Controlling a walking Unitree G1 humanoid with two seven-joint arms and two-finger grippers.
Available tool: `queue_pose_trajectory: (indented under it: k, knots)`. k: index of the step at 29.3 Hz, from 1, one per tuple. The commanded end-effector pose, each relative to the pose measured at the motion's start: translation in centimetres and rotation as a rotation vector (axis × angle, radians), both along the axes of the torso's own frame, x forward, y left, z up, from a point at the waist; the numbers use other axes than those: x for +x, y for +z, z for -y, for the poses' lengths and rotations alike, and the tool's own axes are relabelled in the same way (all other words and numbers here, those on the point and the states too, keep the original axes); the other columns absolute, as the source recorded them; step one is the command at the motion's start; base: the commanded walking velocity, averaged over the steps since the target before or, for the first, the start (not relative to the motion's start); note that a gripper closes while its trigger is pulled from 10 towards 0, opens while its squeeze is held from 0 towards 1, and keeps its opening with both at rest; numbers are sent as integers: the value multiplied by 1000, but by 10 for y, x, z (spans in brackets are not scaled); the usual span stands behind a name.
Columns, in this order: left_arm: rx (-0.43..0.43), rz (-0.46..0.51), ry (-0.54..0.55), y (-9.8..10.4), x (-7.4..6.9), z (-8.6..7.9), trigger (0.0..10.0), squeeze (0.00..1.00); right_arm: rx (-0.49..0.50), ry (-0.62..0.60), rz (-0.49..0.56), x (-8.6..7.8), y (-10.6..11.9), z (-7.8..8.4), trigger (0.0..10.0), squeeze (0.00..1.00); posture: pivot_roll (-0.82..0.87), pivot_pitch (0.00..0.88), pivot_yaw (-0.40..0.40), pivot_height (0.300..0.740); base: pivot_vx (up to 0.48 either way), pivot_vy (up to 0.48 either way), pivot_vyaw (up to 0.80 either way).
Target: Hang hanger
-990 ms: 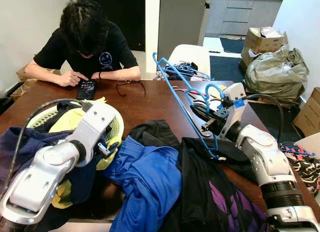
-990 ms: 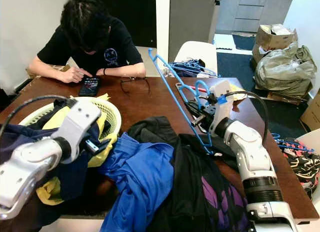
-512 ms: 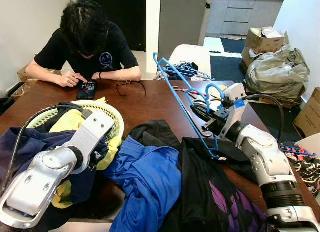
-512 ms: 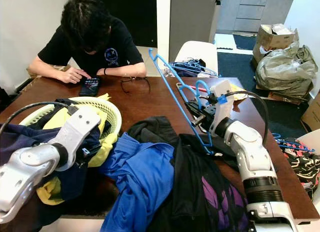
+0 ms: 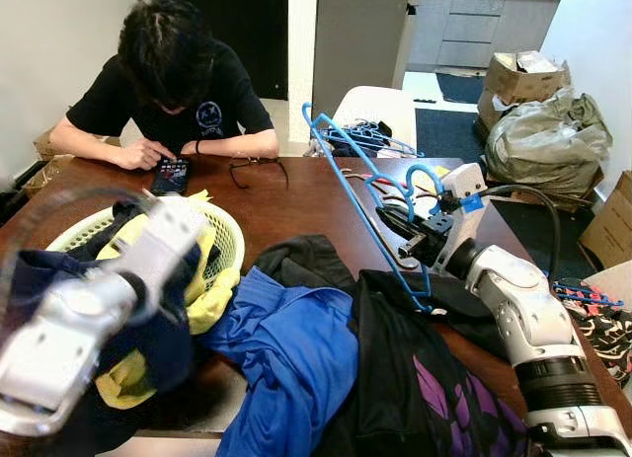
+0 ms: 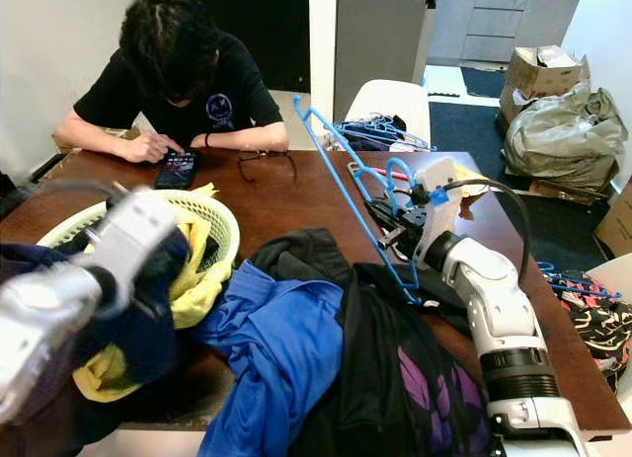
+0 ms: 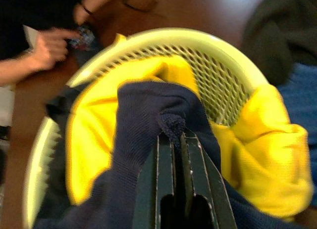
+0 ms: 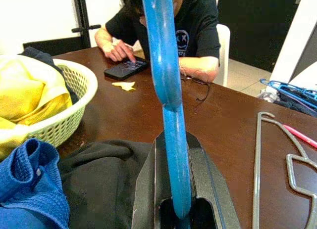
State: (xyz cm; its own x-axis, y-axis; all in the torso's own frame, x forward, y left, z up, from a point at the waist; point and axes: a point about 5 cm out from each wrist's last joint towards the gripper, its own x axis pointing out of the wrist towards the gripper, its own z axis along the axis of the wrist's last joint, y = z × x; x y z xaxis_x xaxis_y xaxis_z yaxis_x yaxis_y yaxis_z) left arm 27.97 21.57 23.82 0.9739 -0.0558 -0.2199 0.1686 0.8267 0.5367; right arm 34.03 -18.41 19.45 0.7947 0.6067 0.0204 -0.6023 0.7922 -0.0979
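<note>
**Right gripper holding a blue hanger tilted over the bench**

The right gripper is clamping a blue plastic hanger, its two black fingers pressing on either side of the blue bar. The hanger is standing tilted above the brown wooden bench. Its long bar is running from a low corner beside the gripper, just over the black garment, up and away to a high corner pointing toward the white chair across the bench. Its hook is curling up just beside the gripper's wrist.

The left gripper is over the yellow-green laundry basket, which sits toward the robot's left of the hanger. Its fingers are pinching a fold of navy blue garment, which is draped over a yellow garment in the basket. The left arm is blurred in the head views.

A blue shirt is lying between the basket and the black garment. Beyond the hanger, a grey wire hanger and a thin pink stick are lying flat on the bench. Across the bench from the hanger, a person in a black T-shirt is sitting bent over a phone, with glasses lying just beside the forearm.
</note>
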Motion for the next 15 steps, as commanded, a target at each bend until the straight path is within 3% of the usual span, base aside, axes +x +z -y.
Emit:
queue_pose_trajectory:
  k: [1, 2, 6, 7, 9, 10, 11, 13, 15]
  knots:
    - [29, 40, 41, 7, 1, -8, 0, 0, 0, -1, 2, 1, 1, 0, 10000, 0, 39, 0, -8, 740, 0, 0, 0]
    - [40, 218, 149, 40, 3, -25, 0, 0, 0, 0, 3, 1, 2, 0, 10000, 0, 39, 0, -8, 740, 0, 0, 0]
    - [40, 218, 149, 40, 3, -25, 0, 0, 0, 0, 3, 1, 2, 0, 10000, 0, 39, 0, -8, 740, 0, 0, 0]
    - [63, 419, 282, 79, -2, -48, 0, 0, 2, 0, 4, 2, 2, 0, 10000, 0, 42, 0, -13, 740, 0, 0, 0]
    - [63, 419, 282, 79, -2, -48, 0, 0, 2, 0, 4, 2, 2, 0, 10000, 0, 42, 0, -13, 740, 0, 0, 0]
    - [97, 600, 412, 115, -14, -72, 0, 0, 2, -1, 4, 2, 2, -1, 10000, 0, 42, 0, -14, 740, 0, 0, 0]
    - [97, 600, 412, 115, -14, -72, 0, 0, 2, -1, 4, 2, 2, -1, 10000, 0, 42, 0, -14, 740, 0, 0, 0]
    - [191, 852, 580, 172, -42, -103, 0, 0, 5, -3, 3, 2, 2, -1, 10000, 0, 47, 0, -15, 740, 0, 0, 0]
    - [191, 852, 580, 172, -42, -103, 0, 0, 5, -3, 3, 2, 2, -1, 10000, 0, 47, 0, -15, 740, 0, 0, 0]
